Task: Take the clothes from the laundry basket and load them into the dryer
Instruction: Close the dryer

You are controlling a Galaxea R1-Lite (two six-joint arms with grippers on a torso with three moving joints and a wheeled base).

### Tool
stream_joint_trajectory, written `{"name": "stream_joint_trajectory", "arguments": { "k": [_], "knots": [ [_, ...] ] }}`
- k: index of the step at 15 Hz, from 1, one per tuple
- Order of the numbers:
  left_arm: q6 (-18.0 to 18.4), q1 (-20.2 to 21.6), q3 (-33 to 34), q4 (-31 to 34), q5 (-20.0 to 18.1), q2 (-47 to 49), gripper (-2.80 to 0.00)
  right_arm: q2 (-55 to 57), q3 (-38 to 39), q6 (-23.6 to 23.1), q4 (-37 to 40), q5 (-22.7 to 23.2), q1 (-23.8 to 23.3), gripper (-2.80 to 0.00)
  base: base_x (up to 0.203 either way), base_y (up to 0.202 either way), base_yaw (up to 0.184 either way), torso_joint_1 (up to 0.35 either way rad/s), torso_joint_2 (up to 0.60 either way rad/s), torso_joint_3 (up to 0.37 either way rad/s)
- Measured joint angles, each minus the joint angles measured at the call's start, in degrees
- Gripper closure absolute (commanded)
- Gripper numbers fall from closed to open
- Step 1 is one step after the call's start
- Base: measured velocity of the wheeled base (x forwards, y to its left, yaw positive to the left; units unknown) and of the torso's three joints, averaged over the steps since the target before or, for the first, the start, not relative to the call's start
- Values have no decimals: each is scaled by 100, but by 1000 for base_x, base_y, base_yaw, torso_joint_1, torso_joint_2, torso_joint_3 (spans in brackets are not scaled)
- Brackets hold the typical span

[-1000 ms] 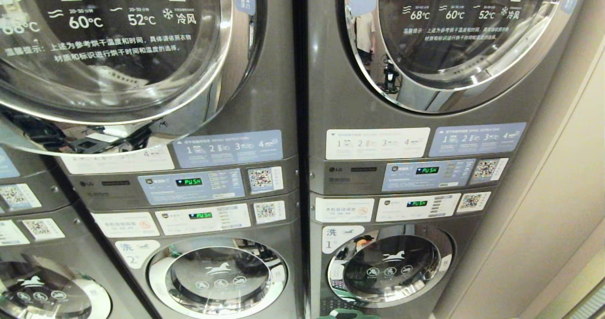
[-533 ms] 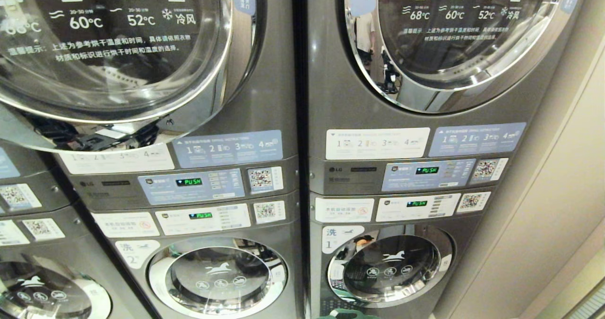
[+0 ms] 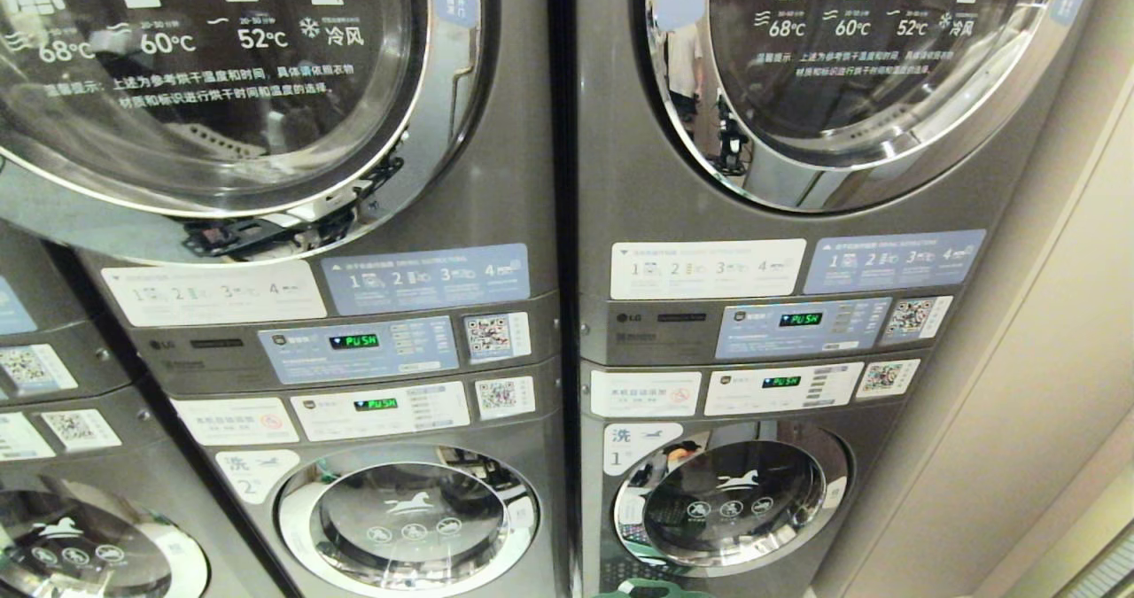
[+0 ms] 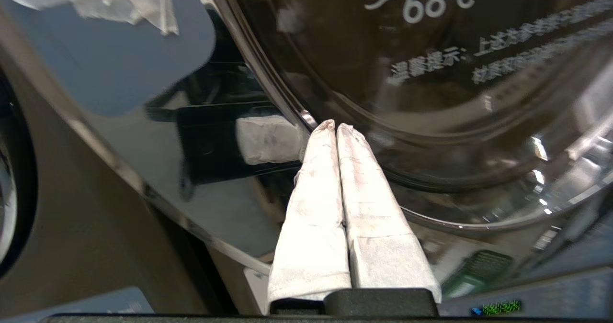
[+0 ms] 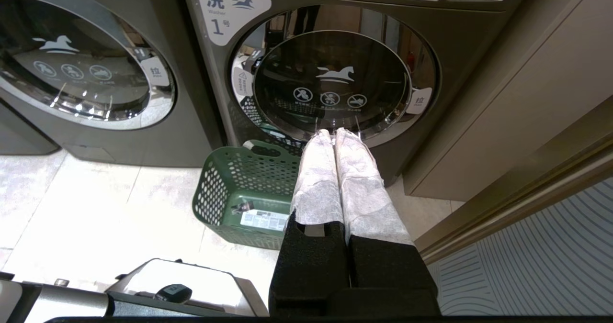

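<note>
Head view: two round chrome-rimmed glass dryer doors, one upper left [image 3: 213, 93] and one upper right [image 3: 850, 66]; three smaller round washer doors below, at far left [image 3: 80, 545], centre [image 3: 407, 518] and right [image 3: 731, 505]. Four green "PUSH" displays are lit. Right wrist view: one green perforated plastic laundry basket [image 5: 239, 194] and two washer doors.

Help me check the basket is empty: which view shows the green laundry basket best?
The right wrist view: the green laundry basket stands on the floor before the lower right machine, but its inside shows only in part. The head view catches only its rim; the left wrist view misses it.
</note>
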Motion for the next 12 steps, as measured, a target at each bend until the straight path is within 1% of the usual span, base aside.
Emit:
{"name": "stream_joint_trajectory", "arguments": {
  "k": [3,5,6,7,9,10,12],
  "knots": [
    [-5,-147,-597,-199,382,612,0,17,-6,-2,3,0,69,0,0,0,0,0,0,0],
    [-8,-252,-887,-213,582,956,0,17,-12,0,6,0,394,0,0,0,0,0,0,0],
    [-7,-286,-1012,-220,617,1116,0,12,-13,17,6,-10,574,0,0,0,0,0,0,0],
    [-6,-318,-1136,-231,631,1265,0,9,-12,56,4,-43,650,0,0,0,0,0,0,0],
    [0,-392,-1477,-284,659,1630,0,9,13,140,-47,-150,718,0,0,0,0,0,0,0],
    [12,-437,-1685,-327,731,1834,0,9,33,155,-157,-161,733,0,0,0,0,0,0,0],
    [60,-567,-2254,-438,1035,2280,0,6,116,155,-401,-162,743,0,0,0,0,0,0,0]
  ]
}}
